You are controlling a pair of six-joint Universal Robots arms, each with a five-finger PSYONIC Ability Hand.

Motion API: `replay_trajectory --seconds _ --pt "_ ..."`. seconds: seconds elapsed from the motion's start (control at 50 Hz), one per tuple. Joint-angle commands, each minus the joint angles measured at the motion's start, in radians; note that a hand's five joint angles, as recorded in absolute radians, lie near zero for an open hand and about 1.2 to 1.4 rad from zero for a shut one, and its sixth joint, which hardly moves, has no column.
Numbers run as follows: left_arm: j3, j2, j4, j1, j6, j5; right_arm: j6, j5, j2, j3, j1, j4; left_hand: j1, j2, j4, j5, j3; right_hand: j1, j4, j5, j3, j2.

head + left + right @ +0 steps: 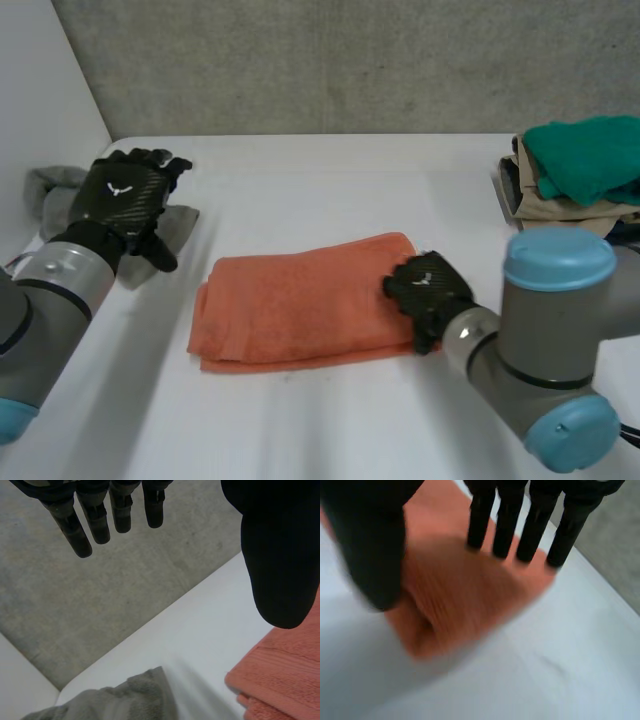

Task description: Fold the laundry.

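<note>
Though folded, towel [300, 305] under right fingers [506, 530].

Straight-fingered left hand [125, 195] and right hand [428, 285], well apart, palms down.

Open table [330, 180] behind the orange towel [300, 300]; a grey cloth [50, 190] blocks the left, a clothes pile [580, 165] the right

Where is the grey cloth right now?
Head view: the grey cloth lies far left, partly under the left hand, apart from the orange towel.
</note>
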Motion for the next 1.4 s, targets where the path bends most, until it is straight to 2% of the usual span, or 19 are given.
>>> replay_trajectory --seconds 0.02,0.1,0.2,0.3,0.4,0.48,0.52,0.54,0.6,0.64,0.72,0.76,0.88,0.96,1.0,1.08,1.22,1.32,1.4 --pt "0.004 -0.025 0.009 -0.022 0.002 -0.001 -0.072 0.057 -0.009 0.085 -0.074 -0.240 -0.014 -0.020 -0.019 -0.045 -0.022 0.842 0.847 0.839 0.847 0.842" --pt "0.005 -0.019 0.009 -0.022 0.002 -0.003 -0.089 0.088 -0.058 0.064 -0.036 -0.346 -0.014 -0.020 -0.019 -0.045 -0.022 0.842 0.847 0.839 0.847 0.842" --pt "0.005 -0.002 0.007 -0.023 0.000 -0.004 -0.112 0.048 -0.103 -0.031 0.121 -0.349 -0.014 -0.020 -0.019 -0.045 -0.022 0.842 0.847 0.839 0.847 0.842" --pt "-0.007 0.031 0.001 -0.023 -0.002 -0.006 -0.141 -0.068 0.073 -0.157 0.305 -0.256 -0.014 -0.020 -0.019 -0.045 -0.022 0.842 0.847 0.839 0.847 0.842" --pt "-0.013 0.036 0.000 -0.012 -0.005 -0.013 -0.181 -0.197 0.170 -0.196 0.408 -0.209 0.004 -0.002 -0.001 -0.027 -0.004 0.842 0.847 0.839 0.847 0.842" --pt "-0.015 0.036 0.000 -0.008 -0.021 -0.016 -0.162 -0.220 0.202 -0.206 0.408 -0.208 0.007 0.001 0.002 -0.024 -0.002 0.814 0.819 0.811 0.819 0.814" --pt "-0.010 0.036 0.001 -0.008 -0.038 -0.016 -0.132 -0.193 0.196 -0.205 0.406 -0.216 0.007 0.001 0.002 -0.024 -0.001 0.238 0.243 0.235 0.243 0.238" --pt "-0.004 0.034 0.001 -0.012 -0.058 -0.016 -0.077 -0.143 0.182 -0.206 0.399 -0.217 0.007 0.001 0.002 -0.024 -0.001 -0.375 -0.370 -0.378 -0.370 -0.375" --pt "0.007 0.034 0.001 -0.020 -0.095 -0.023 0.073 -0.035 0.111 -0.200 0.338 -0.219 0.010 0.004 0.005 -0.021 0.001 -0.380 -0.375 -0.383 -0.375 -0.380" --pt "0.025 0.027 0.000 -0.026 -0.135 -0.026 0.143 -0.009 0.061 -0.194 0.295 -0.209 0.015 0.010 0.010 -0.015 0.007 -0.380 -0.375 -0.383 -0.375 -0.380" --pt "0.057 0.013 -0.008 -0.069 -0.224 -0.039 0.287 -0.024 -0.034 -0.173 0.204 -0.153 0.024 0.019 0.019 -0.007 0.016 -0.380 -0.375 -0.383 -0.375 -0.380" --pt "0.082 -0.025 -0.022 -0.124 -0.280 -0.052 0.315 -0.042 -0.042 -0.188 0.178 -0.066 0.033 0.027 0.028 0.002 0.025 -0.380 -0.375 -0.383 -0.375 -0.380" --pt "0.134 -0.162 -0.117 -0.271 -0.339 -0.150 0.344 -0.076 0.052 -0.324 0.149 0.134 0.065 0.060 0.060 0.035 0.057 -0.380 -0.375 -0.383 -0.375 -0.380" --pt "0.160 -0.283 -0.192 -0.348 -0.342 -0.272 0.364 -0.099 0.161 -0.448 0.150 0.231 0.054 0.048 0.049 0.023 0.046 -0.380 -0.375 -0.383 -0.375 -0.380" --pt "0.160 -0.337 -0.210 -0.379 -0.336 -0.338 0.365 -0.145 0.213 -0.508 0.150 0.281 0.036 0.030 0.031 0.005 0.028 -0.380 -0.375 -0.383 -0.375 -0.380" --pt "0.169 -0.401 -0.209 -0.404 -0.334 -0.418 0.373 -0.194 0.294 -0.591 0.149 0.337 0.018 0.013 0.013 -0.012 0.010 -0.380 -0.375 -0.383 -0.375 -0.380" --pt "0.166 -0.421 -0.189 -0.385 -0.330 -0.447 0.358 -0.168 0.400 -0.673 0.155 0.360 0.007 0.001 0.002 -0.024 -0.001 -0.380 -0.375 -0.383 -0.375 -0.380" --pt "0.160 -0.406 -0.181 -0.364 -0.304 -0.447 0.313 -0.116 0.403 -0.690 0.155 0.370 0.007 0.001 0.002 -0.024 -0.001 -0.380 -0.375 -0.383 -0.375 -0.380" --pt "0.168 -0.331 -0.178 -0.358 -0.244 -0.441 0.221 -0.082 0.328 -0.664 0.158 0.363 0.001 -0.005 -0.004 -0.030 -0.007 -0.380 -0.375 -0.383 -0.375 -0.380"
